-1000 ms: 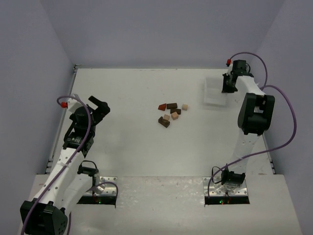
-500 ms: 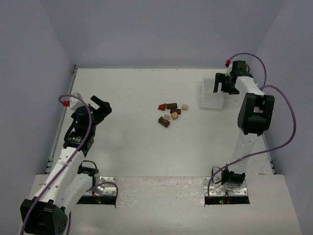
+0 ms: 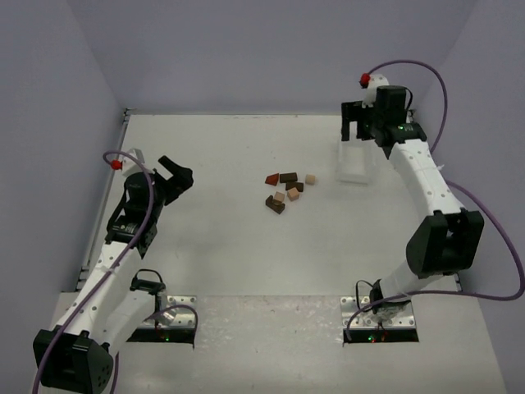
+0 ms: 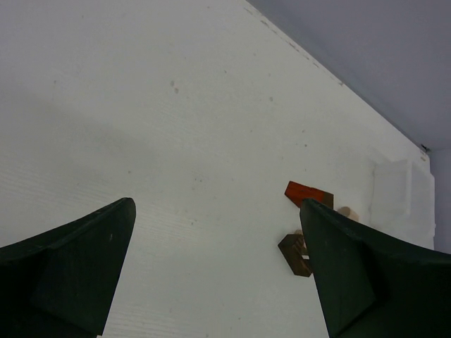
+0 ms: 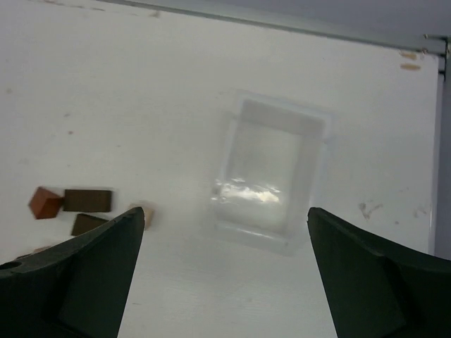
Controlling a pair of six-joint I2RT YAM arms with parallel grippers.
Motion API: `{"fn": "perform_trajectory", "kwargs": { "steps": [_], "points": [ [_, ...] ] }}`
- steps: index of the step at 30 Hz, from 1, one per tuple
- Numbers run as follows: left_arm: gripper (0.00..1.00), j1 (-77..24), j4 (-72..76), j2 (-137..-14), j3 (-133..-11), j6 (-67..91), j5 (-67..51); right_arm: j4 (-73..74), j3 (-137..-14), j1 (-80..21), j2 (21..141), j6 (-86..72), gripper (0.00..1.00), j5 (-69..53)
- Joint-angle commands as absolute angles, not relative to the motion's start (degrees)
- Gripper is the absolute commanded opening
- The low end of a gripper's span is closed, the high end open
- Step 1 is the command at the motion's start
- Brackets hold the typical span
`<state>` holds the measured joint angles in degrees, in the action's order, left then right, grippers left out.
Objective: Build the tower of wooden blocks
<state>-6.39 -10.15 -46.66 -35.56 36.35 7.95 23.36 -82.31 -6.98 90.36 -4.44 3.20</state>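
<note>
Wood block tower [image 3: 287, 190]: not yet stacked; blocks lie in loose cluster at centre of table [image 3: 213, 246], several touching. Judged light, rigid, smooth, apt to slide or tip if nudged; take one block at a time across flat parallel sides. Left gripper [image 3: 175, 175]: jaws wide, empty, near left edge. Right gripper [image 3: 358, 127]: jaws wide, empty, over white tray [image 3: 354, 164] toward far right corner
</note>
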Motion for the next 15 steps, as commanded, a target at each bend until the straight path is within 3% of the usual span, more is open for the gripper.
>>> {"fn": "perform_trajectory", "kwargs": {
  "steps": [1,7,15],
  "points": [
    [1.00,-8.4,-8.1,-52.9,-40.6,34.2,-3.1,22.1,-72.7,-17.1,84.3,-14.0,0.99,11.7],
    [1.00,-19.6,-9.4,-62.1,-45.1,31.5,2.3,11.5,-55.1,-23.5,74.0,-18.2,0.99,3.8],
    [1.00,-20.3,-8.9,-62.0,-42.2,32.8,5.4,8.2,-45.4,-29.6,72.4,-18.8,0.99,4.2]
  ]
}}
